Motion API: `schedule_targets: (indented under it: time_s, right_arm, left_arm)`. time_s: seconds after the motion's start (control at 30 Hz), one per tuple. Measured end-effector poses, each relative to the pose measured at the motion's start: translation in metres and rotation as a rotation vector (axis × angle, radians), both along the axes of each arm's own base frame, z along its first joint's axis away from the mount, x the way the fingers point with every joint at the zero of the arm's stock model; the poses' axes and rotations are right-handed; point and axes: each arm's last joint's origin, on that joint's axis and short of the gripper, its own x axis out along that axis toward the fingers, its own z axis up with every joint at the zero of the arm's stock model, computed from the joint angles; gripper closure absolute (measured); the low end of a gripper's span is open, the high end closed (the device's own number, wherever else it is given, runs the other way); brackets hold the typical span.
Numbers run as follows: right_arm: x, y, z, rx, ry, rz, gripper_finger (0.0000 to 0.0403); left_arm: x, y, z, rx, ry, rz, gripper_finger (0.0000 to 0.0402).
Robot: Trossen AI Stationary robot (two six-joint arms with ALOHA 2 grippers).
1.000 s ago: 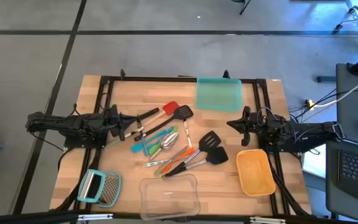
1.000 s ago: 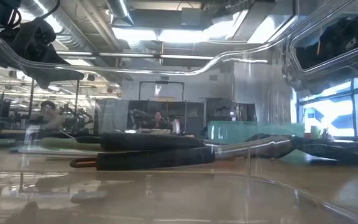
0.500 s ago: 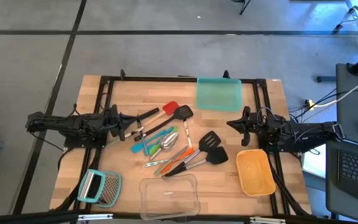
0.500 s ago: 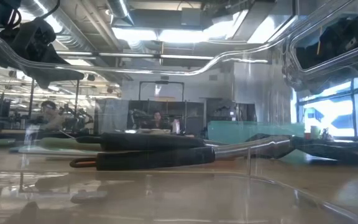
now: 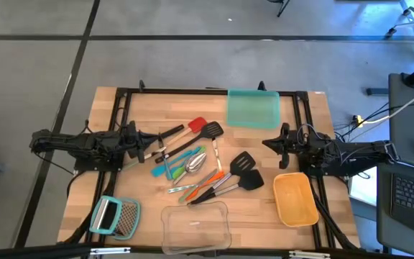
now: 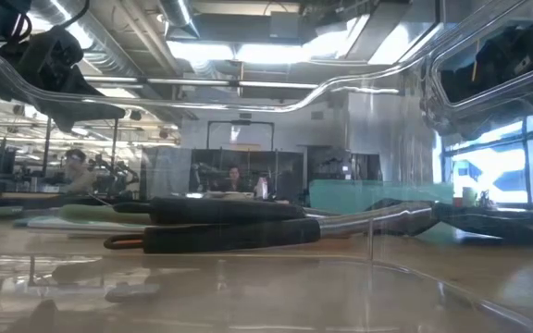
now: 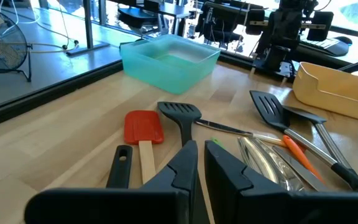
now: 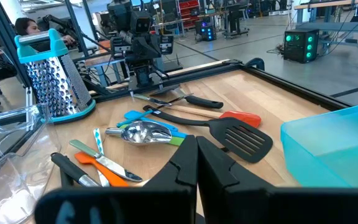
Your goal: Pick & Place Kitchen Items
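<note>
A: The left tool [image 5: 144, 146] is held well above the desk at its left edge, its fingers drawn together with nothing between them, its tip above the nearest utensil handles.

B: And the right tool [image 5: 273, 142]?

A: At the right edge, fingers pressed together, also holding nothing, near the yellow container [image 5: 295, 198].

B: Where are the kitchen items [image 5: 200, 164]?

A: Heaped in the middle of the desk, between the two tools. The red spatula [image 5: 197, 124] with its wooden handle lies toward the far edge beside a black slotted spatula [image 5: 212, 132]; the silver spoon [image 5: 195, 161] is in the centre over teal and green tools; two more black spatulas [image 5: 244, 171] lie toward the right edge.

B: Anything else?

A: A teal container [image 5: 253, 108] at the far edge, a clear container [image 5: 196, 226] at the near edge, and a grater [image 5: 116, 216] at the near left corner.
</note>
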Motion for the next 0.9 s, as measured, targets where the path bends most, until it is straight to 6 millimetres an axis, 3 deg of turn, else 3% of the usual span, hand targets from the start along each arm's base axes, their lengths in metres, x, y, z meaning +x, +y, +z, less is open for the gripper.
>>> schedule_targets:
  time_s: [0.47, 0.6, 0.8, 0.9]
  right_arm:
    - [0.0, -0.001, 0.0, 0.014, -0.007, -0.037, 0.04]
    - [0.0, -0.001, 0.005, 0.189, -0.084, -0.045, 0.04]
    - [-0.001, -0.001, 0.023, 0.626, -0.334, -0.009, 0.04]
    - [-0.004, -0.002, 0.034, 0.709, -0.467, -0.003, 0.04]
  left_arm:
    - [0.0, 0.0, 0.0, 0.0, 0.0, 0.0, 0.0377]
    - [0.0, 0.0, 0.0, 0.0, 0.0, 0.0, 0.0377]
    - [0.0, 0.0, 0.0, 0.0, 0.0, 0.0, 0.0377]
    - [0.0, 0.0, 0.0, 0.0, 0.0, 0.0, 0.0377]
